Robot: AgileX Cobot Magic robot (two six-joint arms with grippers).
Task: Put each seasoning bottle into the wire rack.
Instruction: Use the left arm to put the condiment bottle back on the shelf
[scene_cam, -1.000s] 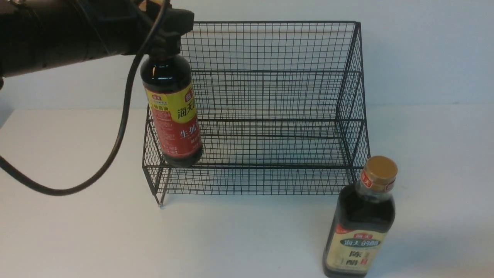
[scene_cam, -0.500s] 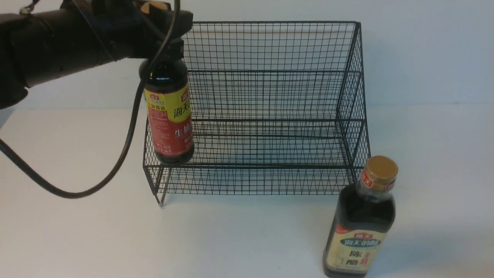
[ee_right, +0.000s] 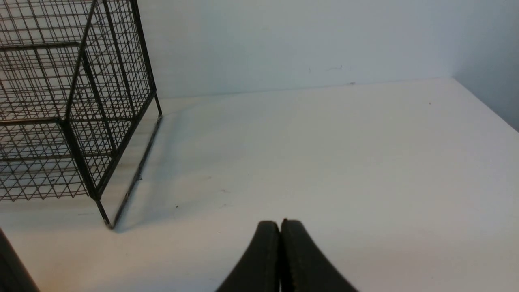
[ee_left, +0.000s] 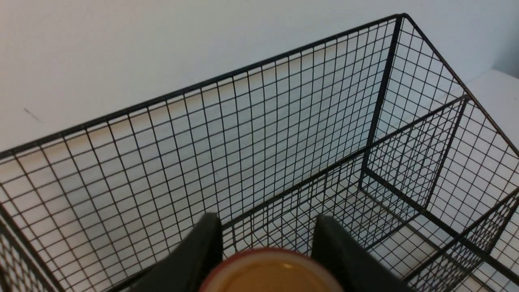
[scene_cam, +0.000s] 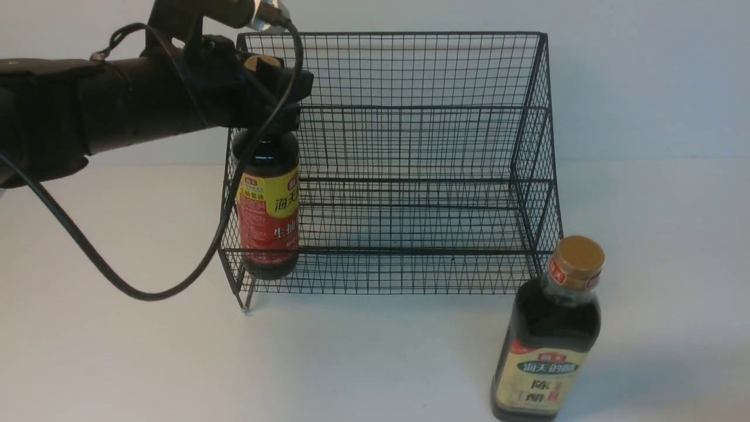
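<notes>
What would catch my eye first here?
Probably the red-and-yellow-labelled bottle at the left end of the big black wire rack, gripped near its top by the robot's left tool. Next, likely the squarer bottle with a gold cap and cream label, standing nearer the camera, in front of the rack's right end.

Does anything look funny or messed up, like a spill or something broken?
No, nothing stands out. The black wire rack stands upright, the red-and-yellow-labelled bottle is gripped by the left gripper at the rack, and the cream-labelled bottle looks whole. I see no spill.
</notes>
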